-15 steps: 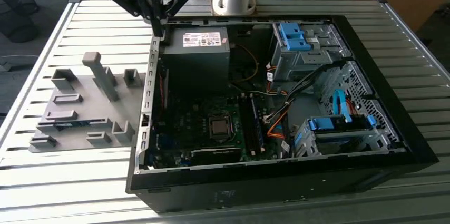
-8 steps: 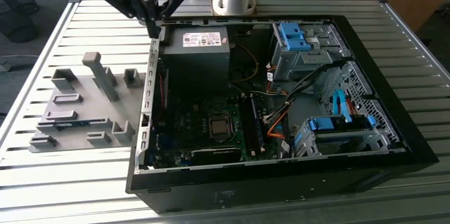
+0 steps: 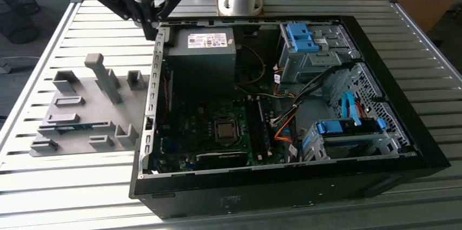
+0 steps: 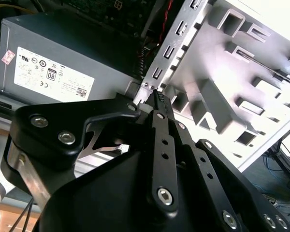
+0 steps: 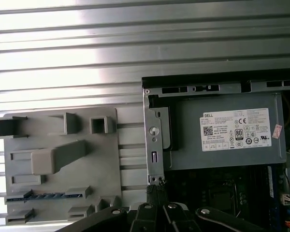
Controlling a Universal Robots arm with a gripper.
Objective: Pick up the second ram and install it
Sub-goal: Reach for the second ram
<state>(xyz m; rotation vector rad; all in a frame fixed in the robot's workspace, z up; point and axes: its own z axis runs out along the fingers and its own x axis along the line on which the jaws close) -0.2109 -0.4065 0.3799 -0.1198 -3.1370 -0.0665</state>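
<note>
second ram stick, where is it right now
The second ram sits in the grey holder plate between two of its blocks, on the table at the exterior view's left of the open computer case.

Blue second ram (image 5: 48,195), edge-up in holder (image 5: 63,166)

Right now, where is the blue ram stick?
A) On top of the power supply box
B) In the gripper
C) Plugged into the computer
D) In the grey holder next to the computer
D: the ram stands on edge in a slot of the grey holder beside the case, apart from the gripper, which hangs at the case's edge.
</note>
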